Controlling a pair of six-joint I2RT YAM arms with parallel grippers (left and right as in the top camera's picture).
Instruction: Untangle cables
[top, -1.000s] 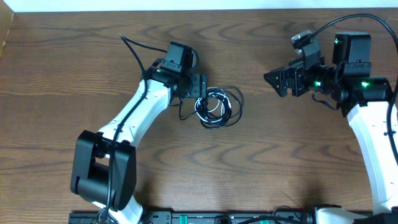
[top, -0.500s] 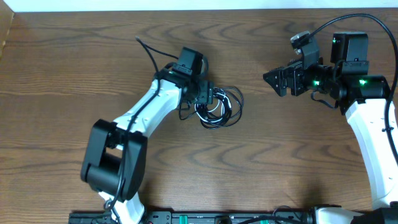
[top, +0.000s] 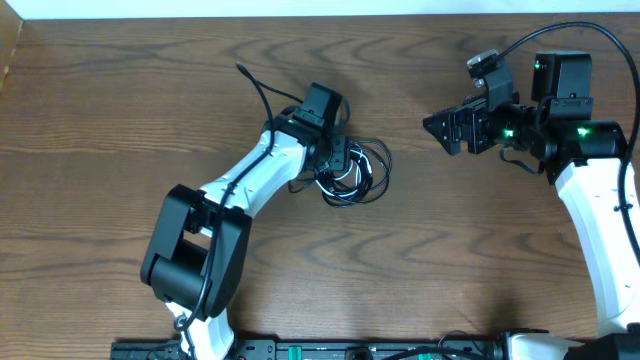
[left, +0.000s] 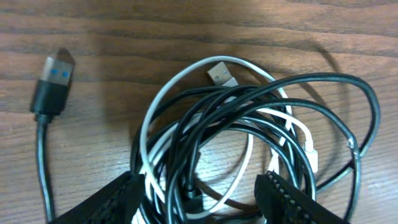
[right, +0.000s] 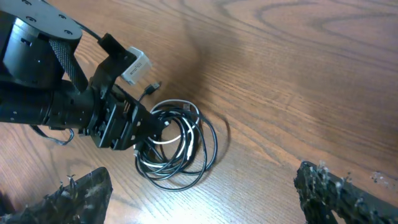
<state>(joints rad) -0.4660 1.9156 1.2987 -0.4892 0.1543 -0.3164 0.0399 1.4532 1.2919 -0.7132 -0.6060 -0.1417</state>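
Note:
A black cable (top: 368, 188) and a white cable (top: 345, 171) lie coiled together in one tangle at the table's middle. In the left wrist view the black cable (left: 323, 112) loops around the white cable (left: 180, 84); a black USB plug (left: 53, 87) lies at left and a white plug end (left: 219, 73) on top. My left gripper (top: 340, 160) is open, its fingers (left: 199, 202) on either side of the tangle's near edge. My right gripper (top: 440, 128) is open and empty, well right of the tangle (right: 177, 143).
The wooden table (top: 450, 260) carries nothing else. A thick black robot wire (top: 255, 85) arcs up behind my left arm. The table's far edge runs along the top.
My left gripper has moved right onto the tangle's left side, its arm swinging right. The right arm has not moved. The cables lie as before.

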